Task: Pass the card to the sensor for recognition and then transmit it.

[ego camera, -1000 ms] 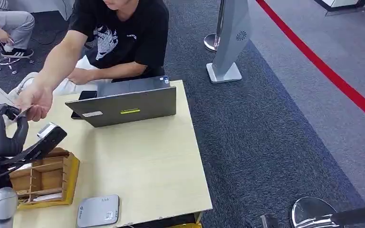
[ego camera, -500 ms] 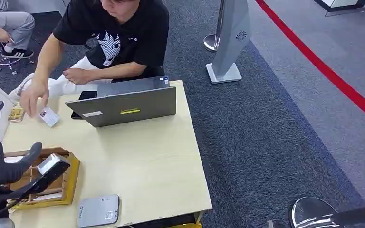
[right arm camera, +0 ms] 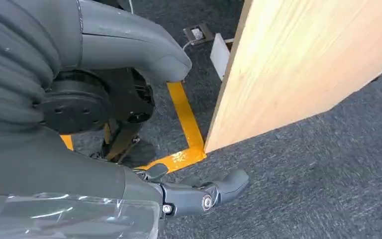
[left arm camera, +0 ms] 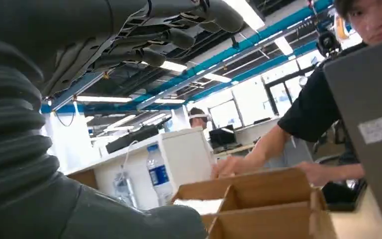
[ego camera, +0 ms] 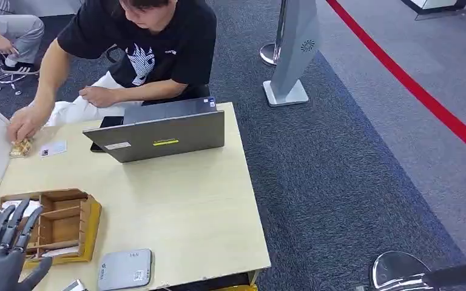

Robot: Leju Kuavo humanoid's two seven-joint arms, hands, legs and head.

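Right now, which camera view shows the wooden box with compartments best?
The head view: it looks down on the whole wooden box and its dividers, beside the left hand. The left wrist view shows the box from the side, close and cropped, so only some walls are clear. The right wrist view faces the floor.

table (ego camera: 188,206) pale wood | laptop (ego camera: 164,136) grey, yellow-green label | card (ego camera: 53,149) white | carpet (ego camera: 340,182) dark grey, blue-purple stripe
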